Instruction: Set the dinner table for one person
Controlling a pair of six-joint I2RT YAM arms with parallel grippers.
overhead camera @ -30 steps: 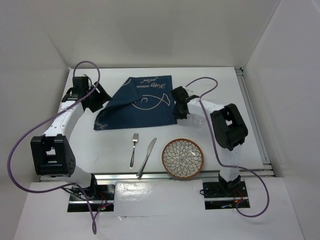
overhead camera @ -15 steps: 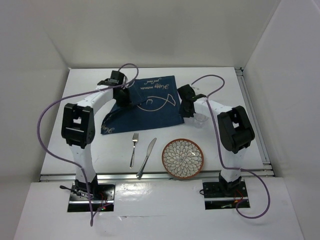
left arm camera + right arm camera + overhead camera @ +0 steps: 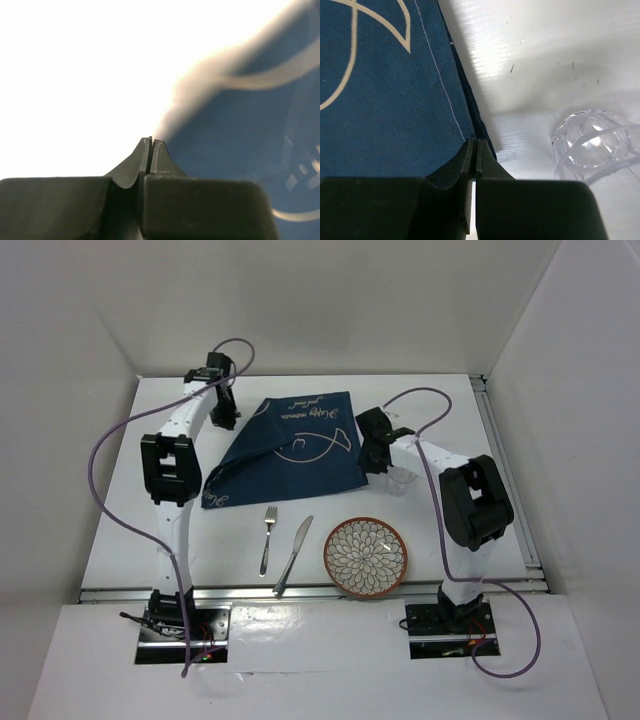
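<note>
On the white dinner table (image 3: pixel 455 420) lies a navy placemat (image 3: pixel 295 455) with a white fish outline, its left side creased along a fold. My left gripper (image 3: pixel 224 423) is shut at the mat's left edge, and the left wrist view shows its jaws (image 3: pixel 151 141) closed with the blurred cloth edge (image 3: pixel 200 95) rising to the tips. At the mat's right edge my right gripper (image 3: pixel 371 466) is shut, the dark hem (image 3: pixel 470 107) running into its closed jaws (image 3: pixel 474 141).
A clear glass (image 3: pixel 400 480) (image 3: pixel 592 147) stands just right of the right gripper. Nearer the front edge lie a fork (image 3: pixel 268 538), a knife (image 3: pixel 294 555) and a patterned plate (image 3: pixel 365 556). White walls enclose the table.
The left arm swung from the table's left over the mat, its gripper shut there, then drew back left and away. The mat shifted slightly right. The right gripper stayed shut on the right edge.
</note>
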